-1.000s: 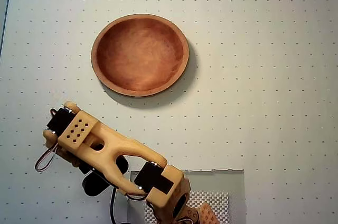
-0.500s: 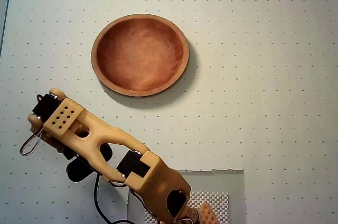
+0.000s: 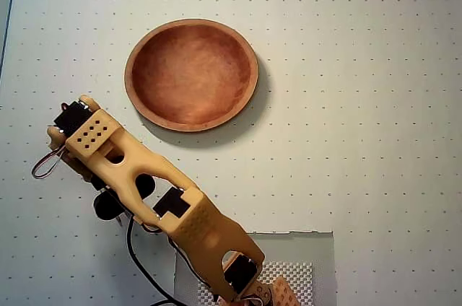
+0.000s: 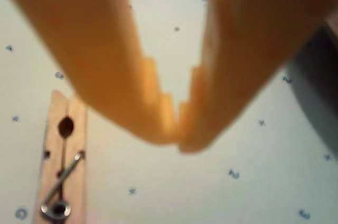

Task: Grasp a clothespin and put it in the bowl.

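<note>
My gripper (image 4: 177,142) has its fingertips pressed together on nothing. The clothespin (image 4: 60,160) lies flat at lower left in the wrist view, likely hidden under the arm overhead; the bowl (image 3: 191,75) sits empty. It is light, stiff wood, so I'd pinch across its long sides.

You have the clothespin (image 4: 60,160) lying flat at the wrist view's lower left: pale wood, metal spring showing, its near end cut off by the frame. The bowl (image 3: 191,73), reddish-brown and round, sits upright and empty, far centre overhead.
</note>
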Tool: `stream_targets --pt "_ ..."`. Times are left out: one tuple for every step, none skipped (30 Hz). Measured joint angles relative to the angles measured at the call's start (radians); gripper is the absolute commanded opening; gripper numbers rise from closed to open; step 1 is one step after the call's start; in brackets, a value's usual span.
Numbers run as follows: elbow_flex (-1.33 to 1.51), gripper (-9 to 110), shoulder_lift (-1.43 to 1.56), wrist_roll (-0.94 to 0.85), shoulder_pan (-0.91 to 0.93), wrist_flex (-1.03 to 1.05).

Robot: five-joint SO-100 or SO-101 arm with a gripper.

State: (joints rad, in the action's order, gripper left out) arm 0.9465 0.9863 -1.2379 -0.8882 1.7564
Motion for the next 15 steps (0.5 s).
stream_targets --pt "0.000 5 -0.008 0.000 -0.002 0.000" --pt "0.000 8 -0.015 0.000 -0.005 0.000" --pt "0.000 11 -0.020 0.000 -0.006 0.000" --pt "0.000 14 -0.025 0.000 -0.006 0.000" --pt "0.000 16 -0.026 0.000 -0.006 0.000" --pt "0.000 18 -0.028 0.000 -0.006 0.000" --pt "0.000 20 -0.028 0.000 -0.006 0.000" --pt "0.000 21 -0.028 0.000 -0.006 0.000" --pt "0.000 21 -0.028 0.000 -0.006 0.000" --pt "0.000 21 -0.028 0.000 -0.006 0.000" --pt "0.000 21 -0.028 0.000 -0.008 0.000" --pt "-0.003 21 -0.028 0.000 -0.015 0.000" --pt "-0.006 21 -0.028 0.000 -0.025 0.000" --pt "-0.011 21 -0.028 0.000 -0.041 0.000" --pt "-0.017 21 -0.028 0.000 -0.055 0.000"
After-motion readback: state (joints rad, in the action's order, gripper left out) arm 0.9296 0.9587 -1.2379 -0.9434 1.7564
